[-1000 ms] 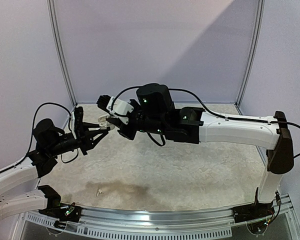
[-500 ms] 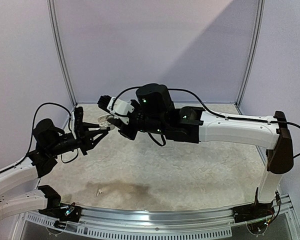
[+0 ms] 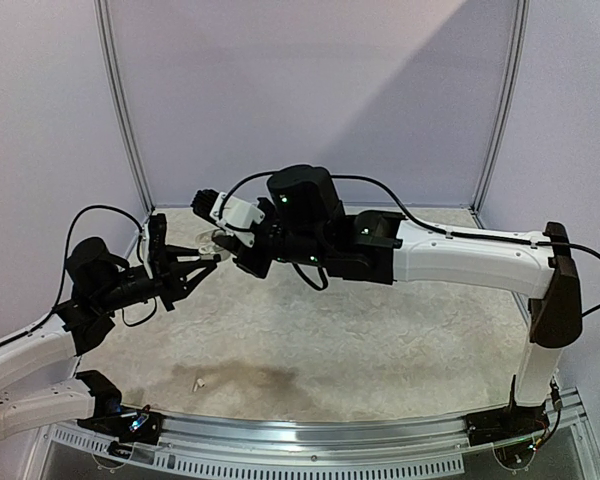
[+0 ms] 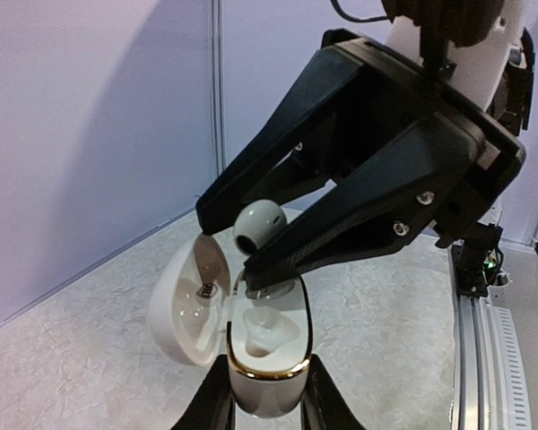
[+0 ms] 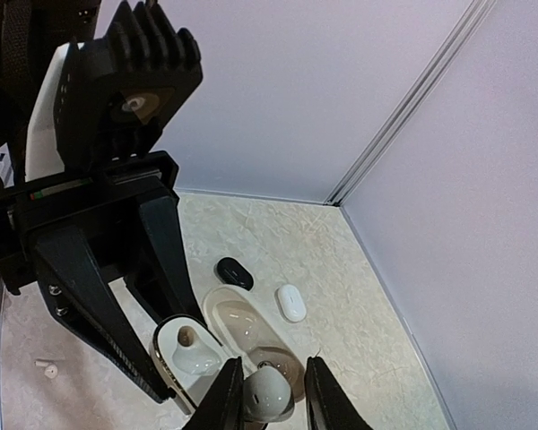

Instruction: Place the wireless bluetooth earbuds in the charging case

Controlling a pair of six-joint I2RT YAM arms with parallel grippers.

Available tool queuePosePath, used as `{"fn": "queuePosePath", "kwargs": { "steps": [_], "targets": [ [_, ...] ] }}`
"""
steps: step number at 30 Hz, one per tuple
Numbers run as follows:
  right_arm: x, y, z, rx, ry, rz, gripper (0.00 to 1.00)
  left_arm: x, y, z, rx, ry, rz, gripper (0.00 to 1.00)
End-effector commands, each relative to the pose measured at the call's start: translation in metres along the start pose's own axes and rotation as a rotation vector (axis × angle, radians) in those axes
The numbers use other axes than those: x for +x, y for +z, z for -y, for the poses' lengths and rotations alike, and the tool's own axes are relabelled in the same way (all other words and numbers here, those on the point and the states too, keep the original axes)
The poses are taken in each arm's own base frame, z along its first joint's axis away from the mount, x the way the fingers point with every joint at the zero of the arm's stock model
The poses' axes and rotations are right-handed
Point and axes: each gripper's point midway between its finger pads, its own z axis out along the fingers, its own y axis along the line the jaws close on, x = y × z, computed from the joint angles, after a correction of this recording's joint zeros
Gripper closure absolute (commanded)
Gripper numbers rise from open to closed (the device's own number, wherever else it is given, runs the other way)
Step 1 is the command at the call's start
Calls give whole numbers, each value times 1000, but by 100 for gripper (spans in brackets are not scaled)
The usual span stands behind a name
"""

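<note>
Half done at best, judging by the layout. Found right tool [image 4: 226, 244] part open around one pale earbud [image 4: 256, 227], fingers [image 4: 359, 210] not pinching its sides, the bud at the open charging case [image 4: 262, 374]. Found left tool [image 4: 269, 408] closed tight on the lower body of that case, holding it upright off the table [image 3: 380, 340], lid [image 4: 184, 300] swung back to one side. Saw one moulded seat [image 4: 251, 339] in the case, bare, near the front rim. Cannot tell whether a second seat is filled; partly hidden by the right tool's lower finger.

Judged as done: case lifted and opened, bud picked up and brought to the case.
Judged as left: seating the bud if it is not in yet, moving the right tool clear, then fetching a mate for the bud.

Count:
- earbuds: one at the case; plus one tiny white piece [image 5: 45, 367] lying loose on the table near the front edge, probably another bud, too small to be sure.
- open cases: one.
- other rounded things on the table, well apart from both tools: one black pod [image 5: 235, 271] and one white pod [image 5: 290, 302], near each other toward the back wall; likely closed cases.
- arms: two, tools meeting above the back left of the table.
</note>
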Motion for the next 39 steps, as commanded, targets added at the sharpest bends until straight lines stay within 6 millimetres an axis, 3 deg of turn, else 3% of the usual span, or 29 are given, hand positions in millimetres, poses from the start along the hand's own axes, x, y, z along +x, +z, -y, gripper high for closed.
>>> {"fn": "queuePosePath", "kwargs": {
  "steps": [1, 22, 30, 39],
  "targets": [
    [24, 10, -9, -37, -20, -83, 77, -21, 0, 15, 79, 18, 59, 100],
    [28, 4, -13, -67, -10, -109, 72, -23, 1, 14, 79, -22, 65, 100],
    [13, -4, -16, -108, 9, -68, 62, -18, 2, 9, 53, -102, 50, 100],
    [-27, -25, -3, -128, 67, 65, 58, -13, 2, 1, 8, -136, 31, 100]
  ]
}}
